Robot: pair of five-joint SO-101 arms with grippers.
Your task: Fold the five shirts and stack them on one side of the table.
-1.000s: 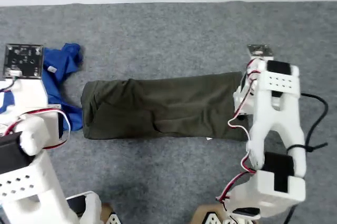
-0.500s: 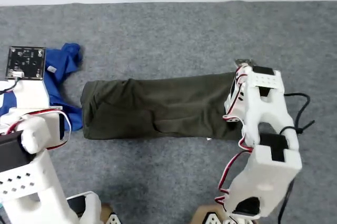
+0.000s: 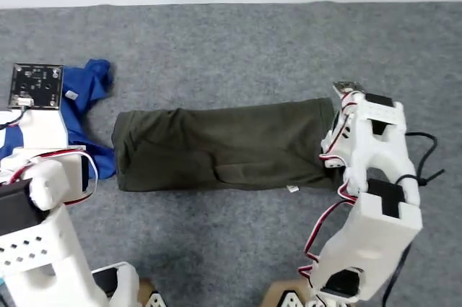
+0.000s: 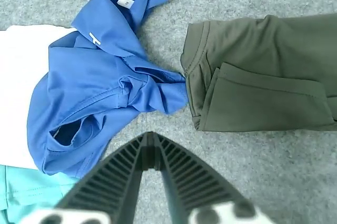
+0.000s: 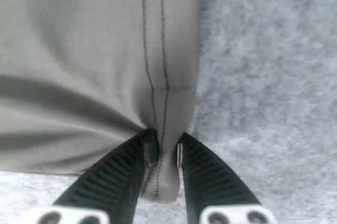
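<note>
An olive green shirt (image 3: 220,148) lies folded into a long band across the middle of the grey table. My right gripper (image 5: 162,153) is shut on its hemmed edge (image 5: 158,97) at the band's right end, where the right arm (image 3: 364,155) covers the cloth. The shirt's left end (image 4: 253,84) shows its collar and a tucked sleeve. A crumpled blue shirt (image 4: 100,87) lies just left of it, over a white shirt (image 4: 21,87) and a teal one (image 4: 21,195). My left gripper (image 4: 151,153) hangs shut above the carpet, near the blue shirt, holding nothing.
The left arm (image 3: 40,199) stands at the table's left front, partly covering the blue shirt (image 3: 86,101). A small white tag (image 3: 291,189) sticks out at the green shirt's near edge. The table's far edge (image 3: 231,5) meets a white wall.
The right arm swung left over the green shirt's end, then back to the right. The shirt's near right edge shifted a little and its white tag came further out. The left arm kept still.
</note>
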